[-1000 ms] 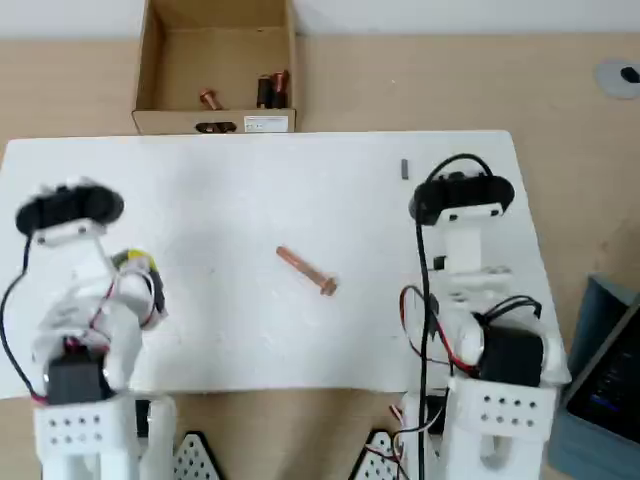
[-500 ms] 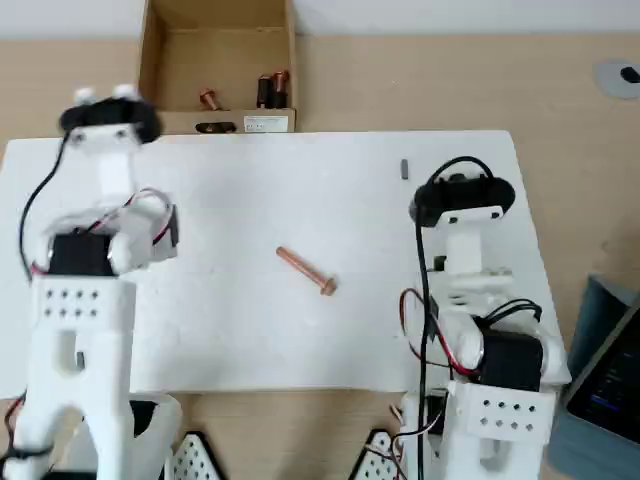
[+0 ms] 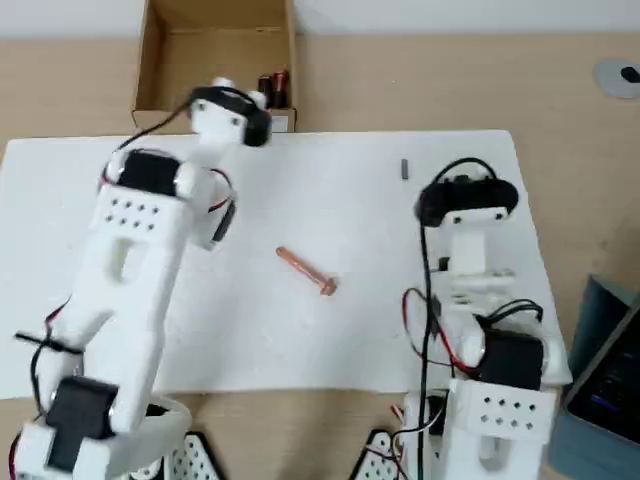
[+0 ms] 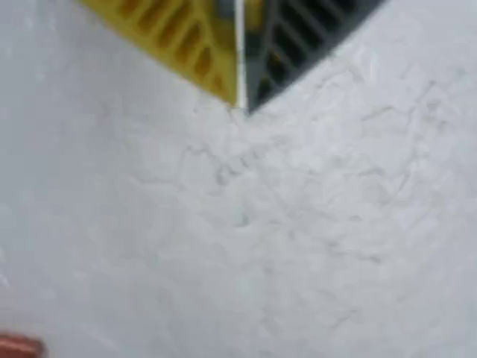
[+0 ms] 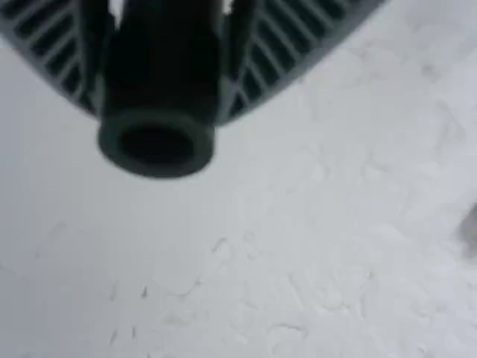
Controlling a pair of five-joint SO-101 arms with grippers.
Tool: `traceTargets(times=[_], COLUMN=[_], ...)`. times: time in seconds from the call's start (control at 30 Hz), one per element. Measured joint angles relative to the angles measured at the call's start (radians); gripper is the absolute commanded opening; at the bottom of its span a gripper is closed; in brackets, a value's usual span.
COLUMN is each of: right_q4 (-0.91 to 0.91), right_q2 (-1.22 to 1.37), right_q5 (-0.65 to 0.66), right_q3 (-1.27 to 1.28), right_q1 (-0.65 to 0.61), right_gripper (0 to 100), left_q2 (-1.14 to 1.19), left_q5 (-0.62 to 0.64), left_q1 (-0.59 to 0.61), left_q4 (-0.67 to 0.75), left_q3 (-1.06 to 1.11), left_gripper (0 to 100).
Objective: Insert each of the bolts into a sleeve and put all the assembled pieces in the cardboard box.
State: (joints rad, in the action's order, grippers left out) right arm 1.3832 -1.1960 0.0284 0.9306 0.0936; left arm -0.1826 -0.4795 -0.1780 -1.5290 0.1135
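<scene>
One copper bolt [image 3: 305,271] lies loose near the middle of the white mat [image 3: 350,200]. My left arm stretches up the mat, and its gripper [image 3: 232,112] hangs just in front of the cardboard box [image 3: 160,60]. In the left wrist view the gripper's [image 4: 240,104] yellow and black fingers meet at the tip with nothing between them, and the bolt's end [image 4: 16,347] shows at the edge. My right gripper [image 5: 160,112] is shut on a black sleeve [image 5: 156,142] above the mat, to the right of the bolt. Assembled pieces [image 3: 273,88] lie in the box.
A small dark piece [image 3: 405,169] lies on the mat's far right part, just beyond the right arm [image 3: 467,200]. A grey case [image 3: 605,380] stands off the mat at the right. A wooden table [image 3: 420,85] surrounds the mat.
The left arm has swung up from the mat's near left corner, out and to the right, to the front of the box. The right arm and the bolt have stayed put.
</scene>
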Motion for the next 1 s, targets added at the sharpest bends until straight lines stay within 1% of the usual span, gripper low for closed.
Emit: traceTargets(times=[0.07, 0.3, 0.57, 0.8, 1.0], right_q4=[0.0, 0.0, 0.0, 0.0, 0.0], right_q2=[0.0, 0.0, 0.0, 0.0, 0.0], right_q5=[0.0, 0.0, 0.0, 0.0, 0.0], right_q3=[0.0, 0.0, 0.015, 0.015, 0.015], right_q1=[0.017, 0.017, 0.017, 0.017, 0.021], right_gripper=[0.9, 0.9, 0.9, 0.9, 0.9], left_q2=[0.052, 0.196, 0.25, 0.292, 0.325], left_q5=[-0.044, -0.215, -0.468, -0.703, -0.858], left_q1=[-0.015, -0.074, -0.135, -0.14, -0.14], left_q4=[-0.031, -0.11, -0.118, -0.118, -0.118], left_q3=[-0.043, -0.157, -0.183, -0.183, -0.183], left_gripper=[0, 1, 2, 8, 11])
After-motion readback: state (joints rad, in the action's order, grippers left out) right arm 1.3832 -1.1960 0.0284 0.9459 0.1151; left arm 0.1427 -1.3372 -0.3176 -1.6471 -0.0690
